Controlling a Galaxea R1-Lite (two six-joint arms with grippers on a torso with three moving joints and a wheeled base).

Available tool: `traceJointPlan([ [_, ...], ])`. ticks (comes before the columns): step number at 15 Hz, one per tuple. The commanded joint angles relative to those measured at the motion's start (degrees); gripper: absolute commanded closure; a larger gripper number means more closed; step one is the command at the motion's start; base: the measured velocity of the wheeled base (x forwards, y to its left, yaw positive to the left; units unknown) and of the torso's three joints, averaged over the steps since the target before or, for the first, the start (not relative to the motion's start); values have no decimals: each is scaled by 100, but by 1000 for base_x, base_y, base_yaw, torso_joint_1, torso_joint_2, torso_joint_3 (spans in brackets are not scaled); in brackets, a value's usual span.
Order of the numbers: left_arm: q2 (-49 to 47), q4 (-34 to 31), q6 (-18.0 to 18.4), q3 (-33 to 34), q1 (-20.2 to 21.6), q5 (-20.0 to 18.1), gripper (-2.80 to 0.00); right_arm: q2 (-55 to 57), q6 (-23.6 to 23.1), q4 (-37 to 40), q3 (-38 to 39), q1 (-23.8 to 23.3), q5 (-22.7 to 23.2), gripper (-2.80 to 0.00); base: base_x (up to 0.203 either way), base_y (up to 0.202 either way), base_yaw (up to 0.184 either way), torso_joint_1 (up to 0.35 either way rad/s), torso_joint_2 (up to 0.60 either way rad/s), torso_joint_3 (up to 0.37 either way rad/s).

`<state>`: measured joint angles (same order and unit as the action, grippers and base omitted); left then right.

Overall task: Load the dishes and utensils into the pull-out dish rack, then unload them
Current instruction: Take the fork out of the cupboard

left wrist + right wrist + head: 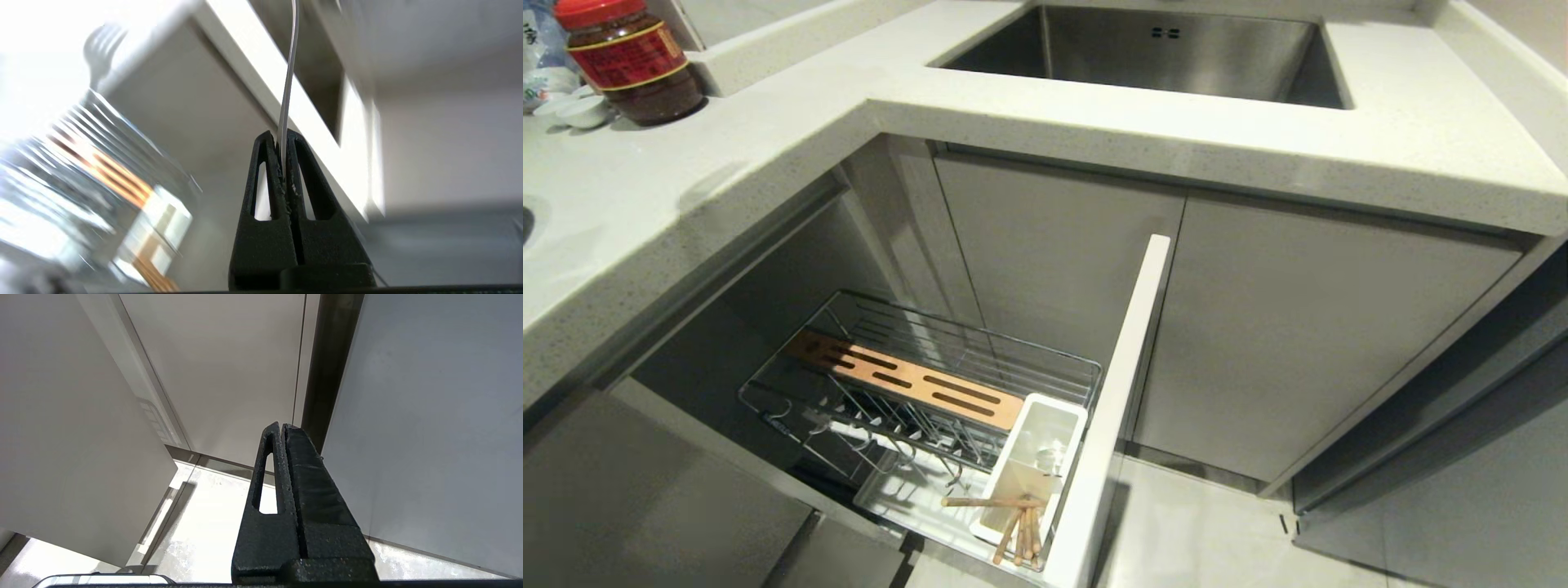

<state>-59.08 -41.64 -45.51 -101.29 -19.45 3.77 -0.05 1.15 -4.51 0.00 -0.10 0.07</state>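
A red-lidded jar (629,61) of dark paste is seen on the pale worktop (768,139), far left of the sink (1160,53), with small white dishes (576,110) just beside it. Below and left of the sink, the pull-out dish rack (915,400) is drawn out from under the worktop. A slotted wooden board (907,380) is laid across the rack's chrome wire, and plate prongs are seen below it. No plate or bowl is held by the prongs. At the end of the rack nearest its white cabinet front (1115,408), a white utensil bin (1033,465) is set. Wooden chopsticks (1013,527) are lying in the bin's near end, one of them crosswise over the rim. A drip tray (907,490) is seen under the prongs.

Neither arm is shown in the head view. In the left wrist view, the left hand (282,141) is closed on a slim silver piece of cutlery (288,81), which is pinched between the fingertips and stands straight out from them; its far end is cut off by the frame's edge. The rack and its board are seen blurred to one side of that hand, with a fork (100,49) standing beyond them.

In the right wrist view, the right hand (282,426) is fully closed with nothing in it, held before the grey cabinet doors (229,367) to the right of the sink, above the floor (204,522).
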Motion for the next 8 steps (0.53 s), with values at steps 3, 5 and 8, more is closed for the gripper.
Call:
traceJointPlan([
  [3,189,-20,724,-168,2250,3,0,-4,0,-6,149,1,1,0,0,0,0,0,0,0],
  [5,286,-36,976,-20,3493,24,0,-4,0,-6,149,1,1,0,0,0,0,0,0,0],
  [8,665,-38,1426,650,5279,48,0,-4,0,-5,149,1,1,0,0,0,0,0,0,0],
])
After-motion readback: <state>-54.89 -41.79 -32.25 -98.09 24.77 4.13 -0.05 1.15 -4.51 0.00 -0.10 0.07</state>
